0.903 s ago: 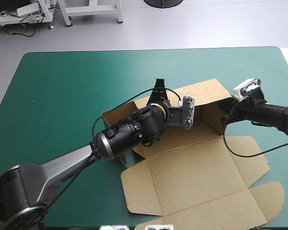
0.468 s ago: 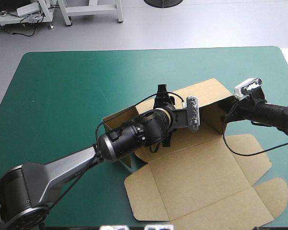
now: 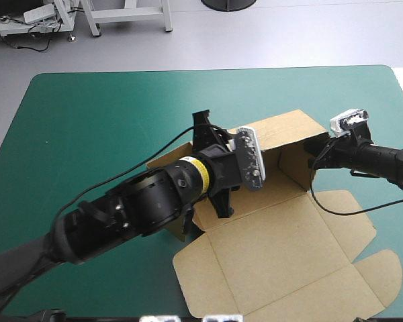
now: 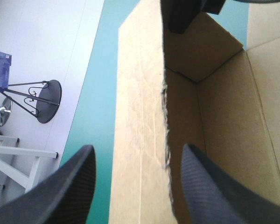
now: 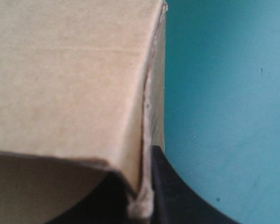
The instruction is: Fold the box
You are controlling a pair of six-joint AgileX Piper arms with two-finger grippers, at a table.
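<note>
The box (image 3: 282, 235) lies right of the middle of the table (image 3: 87, 121), its far walls raised and its lid flat toward the near edge. The left gripper (image 4: 139, 149) stands open above the far wall's top edge; the right gripper (image 5: 142, 196) is clamped on the board at the box's right corner. Wall-tucking seems in hand: next the left should move over to the box's left end and press it home while the right steadies

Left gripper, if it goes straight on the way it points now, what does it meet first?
The box. Its raised far wall lies beyond the open fingers of the left gripper, so they would probably slide along either side of it. Farther along that wall, the right gripper grips the corner; depth unclear.
</note>
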